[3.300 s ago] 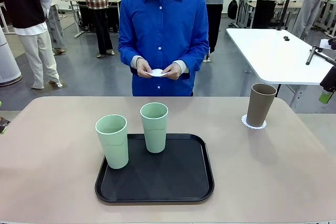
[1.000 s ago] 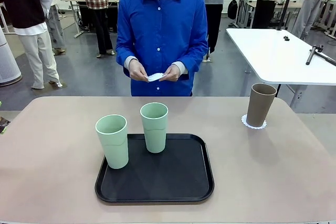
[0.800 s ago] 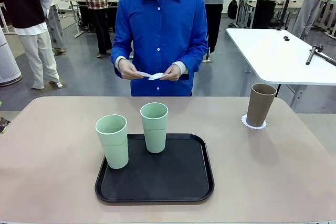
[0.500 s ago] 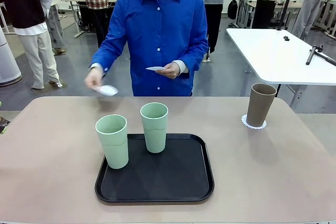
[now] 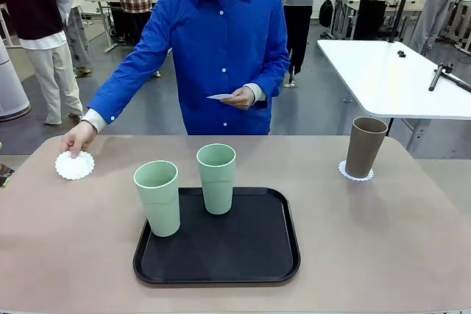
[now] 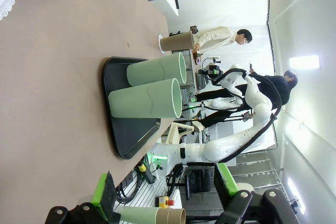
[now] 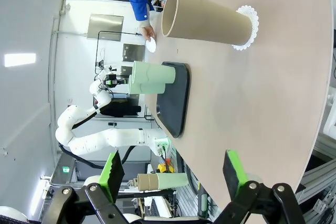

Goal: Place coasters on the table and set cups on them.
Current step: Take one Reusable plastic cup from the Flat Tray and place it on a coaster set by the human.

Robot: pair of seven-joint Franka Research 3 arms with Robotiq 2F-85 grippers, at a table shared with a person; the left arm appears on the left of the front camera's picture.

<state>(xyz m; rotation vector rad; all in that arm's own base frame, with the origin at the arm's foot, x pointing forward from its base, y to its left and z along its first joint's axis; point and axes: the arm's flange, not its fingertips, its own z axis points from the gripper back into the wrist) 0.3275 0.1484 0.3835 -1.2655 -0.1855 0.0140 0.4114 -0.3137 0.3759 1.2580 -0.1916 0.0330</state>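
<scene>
A person's hand (image 5: 77,140) presses a white lacy coaster (image 5: 75,165) onto the far left of the beige table (image 5: 383,240). The person's other hand holds another coaster (image 5: 221,97) at chest height. A brown cup (image 5: 365,147) stands on a coaster (image 5: 355,173) at the far right. Two mint green cups (image 5: 157,198) (image 5: 216,179) stand on the black tray. In the left wrist view my left gripper (image 6: 165,192) is open, well off from the green cups (image 6: 147,104). In its own view my right gripper (image 7: 173,169) is open, away from the brown cup (image 7: 207,22).
The black tray (image 5: 217,248) lies at the table's middle, near the front edge. A white table (image 5: 383,79) stands behind at the right. Several people stand farther back in the room.
The person split the coasters held in both hands. One arm then swung out and down, setting one coaster on the table's far left. Cups and tray have not moved.
</scene>
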